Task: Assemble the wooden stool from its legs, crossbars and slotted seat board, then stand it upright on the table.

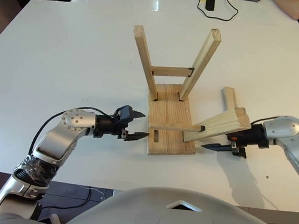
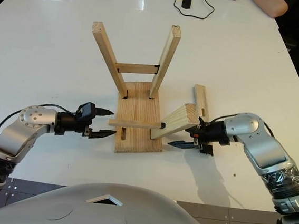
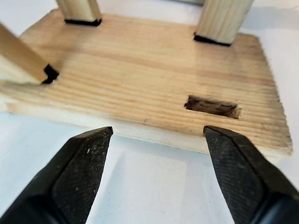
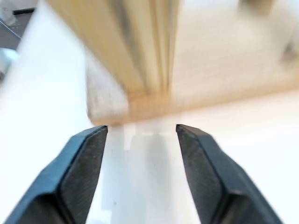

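Lying flat near the middle of the table (image 1: 49, 54), the seat board (image 1: 170, 111) has its long axis running from the table's far edge toward its near edge. From the head view: two legs stand in the board's far slots, the left leg (image 1: 145, 64) and right leg (image 1: 200, 64) splaying apart upward, joined by a crossbar (image 1: 170, 71). A third leg (image 1: 220, 124) leans steeply off the board's near right corner, its thick end up and to the right; a second crossbar (image 1: 172, 127) runs from it leftward across the board, past the left long edge. A fourth leg (image 1: 229, 98) lies flat just right of the board, pointing far to near. The left gripper (image 1: 145, 125) hovers at the board's left long edge, fingers parted, holding nothing. The right gripper (image 1: 213, 142) sits low just beneath the leaning leg. Left wrist view: spread fingertips (image 3: 88, 154) frame the board's edge; one slot (image 3: 212, 106) is empty, and dark-rimmed slots farther off hold leg bases. Right wrist view: fingers (image 4: 84, 158) apart, nothing between them, the blurred leaning leg just beyond.
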